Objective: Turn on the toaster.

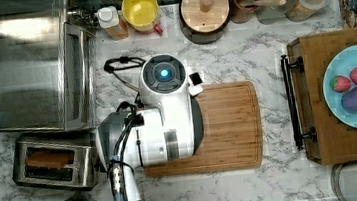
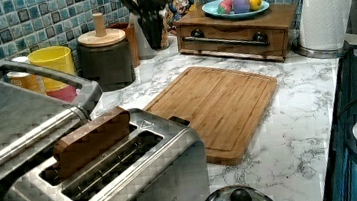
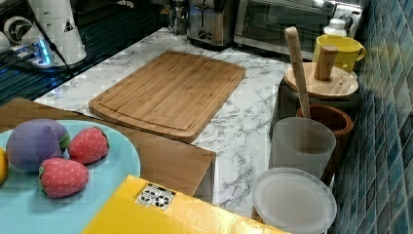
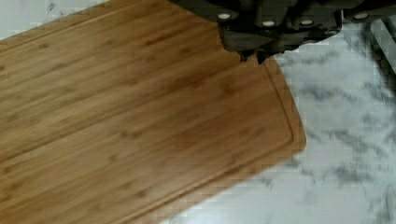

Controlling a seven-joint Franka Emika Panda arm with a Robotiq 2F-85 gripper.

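Top view looks straight down on the counter. Left view sits low beside the toaster (image 2: 123, 171); right view faces it across the shared cutting board (image 3: 170, 92). Wrist view hangs close above that board.

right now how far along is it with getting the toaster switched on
Nothing looks done yet. The toaster has brown bread standing high out of a slot in the left view, so it does not look pressed down. The arm hangs over the cutting board, beside the toaster rather than at it. Left: reach the toaster and press its lever.
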